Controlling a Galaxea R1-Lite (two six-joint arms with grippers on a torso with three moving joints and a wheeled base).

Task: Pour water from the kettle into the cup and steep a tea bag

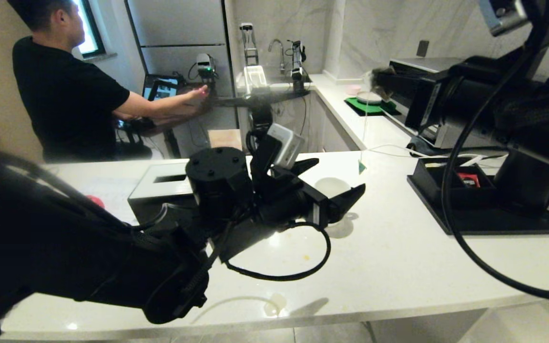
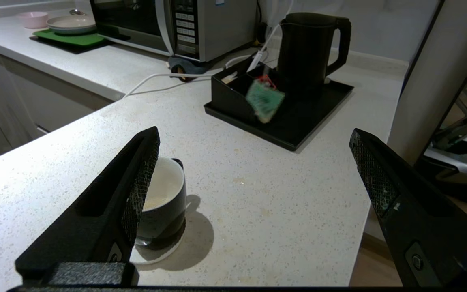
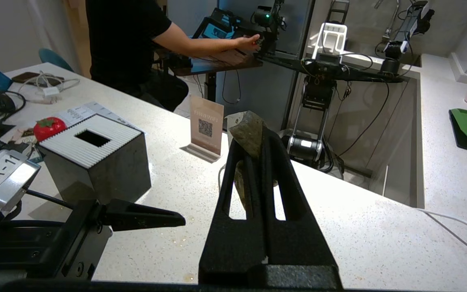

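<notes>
The cup (image 2: 164,202), a black mug with a white inside and pale liquid low in it, stands on a white coaster (image 2: 156,253). My left gripper (image 2: 253,134) hovers open over the counter; one finger (image 2: 136,182) covers part of the cup, which is not between the jaws. My right gripper (image 3: 258,129) is raised and shut on a brownish tea bag (image 3: 249,129). The bag's string hangs down to a green tag (image 1: 361,166) near the cup (image 1: 331,186). The black kettle (image 2: 306,48) stands on a black tray (image 2: 298,125) to the right.
A black tissue box (image 3: 95,162) with a white slotted top sits left of my left gripper (image 1: 339,175), with a QR sign (image 3: 206,129) behind. A microwave (image 2: 176,24) and white cables lie behind the tray. A person works at a desk beyond the counter.
</notes>
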